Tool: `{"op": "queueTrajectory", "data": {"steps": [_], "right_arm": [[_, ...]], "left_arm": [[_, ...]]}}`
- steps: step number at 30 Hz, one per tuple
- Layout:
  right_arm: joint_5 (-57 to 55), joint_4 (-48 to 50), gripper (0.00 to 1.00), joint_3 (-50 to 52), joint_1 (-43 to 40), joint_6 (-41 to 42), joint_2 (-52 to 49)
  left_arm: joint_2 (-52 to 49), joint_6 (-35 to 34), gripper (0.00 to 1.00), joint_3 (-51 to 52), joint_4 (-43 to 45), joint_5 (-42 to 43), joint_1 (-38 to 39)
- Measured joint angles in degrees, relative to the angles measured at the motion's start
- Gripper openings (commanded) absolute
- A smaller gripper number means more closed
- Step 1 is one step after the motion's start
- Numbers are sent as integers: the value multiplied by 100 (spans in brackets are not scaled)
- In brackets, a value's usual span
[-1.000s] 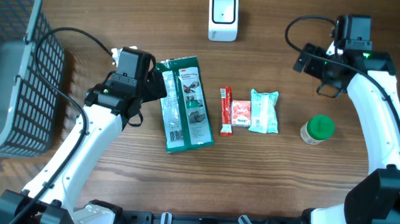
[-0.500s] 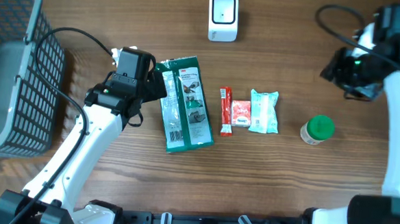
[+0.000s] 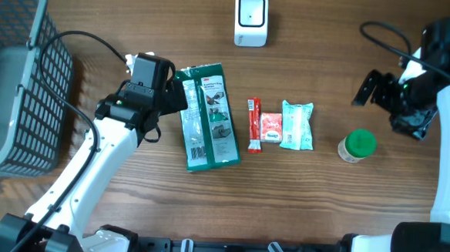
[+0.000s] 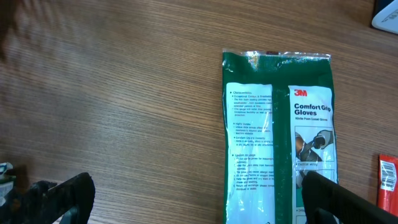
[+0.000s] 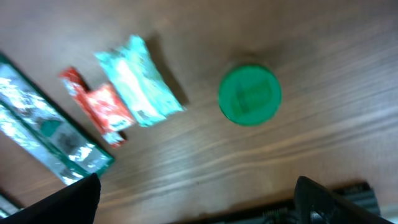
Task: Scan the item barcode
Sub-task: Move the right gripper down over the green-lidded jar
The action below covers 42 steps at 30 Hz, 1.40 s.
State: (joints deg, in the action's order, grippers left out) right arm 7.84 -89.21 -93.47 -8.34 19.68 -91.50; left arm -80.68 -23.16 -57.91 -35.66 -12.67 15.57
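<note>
**A:** What's changed from a second ago?

**B:** Only the right pincer (image 3: 373, 89) is shifted. It's moved back from the counter's (image 3: 321, 208) far right area, closer to the green-lidded jar (image 3: 357, 145), jaws spread, nothing held. The left pincer (image 4: 198, 180) is kept spread at the glove pack's (image 3: 208, 117) top-left corner.

**A:** Counts?

**B:** Five items are lined up mid-counter: one glove pack, one red stick (image 3: 253, 125), one red sachet (image 3: 270, 127), one teal packet (image 3: 297, 125), one jar. Also one scanner and one basket (image 3: 11, 76).
</note>
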Motion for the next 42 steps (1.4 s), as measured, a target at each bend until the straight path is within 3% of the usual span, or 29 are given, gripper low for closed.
{"op": "queueTrajectory", "data": {"steps": [9, 15, 22, 33, 42], "right_arm": [[-212, 896, 100, 1541, 0, 367, -11], [-549, 1150, 100, 1963, 0, 496, -20], [-743, 2236, 100, 2743, 0, 490, -26], [-793, 3069, 84, 3136, 0, 323, -33], [-789, 3344, 80, 3440, 0, 317, -33]], "left_arm": [[0, 0, 100, 0, -15, -4, 0], [0, 0, 100, 0, -13, -17, 0], [0, 0, 100, 0, -13, -20, 0], [0, 0, 100, 0, -15, -20, 0], [0, 0, 100, 0, -13, -20, 0]]}}
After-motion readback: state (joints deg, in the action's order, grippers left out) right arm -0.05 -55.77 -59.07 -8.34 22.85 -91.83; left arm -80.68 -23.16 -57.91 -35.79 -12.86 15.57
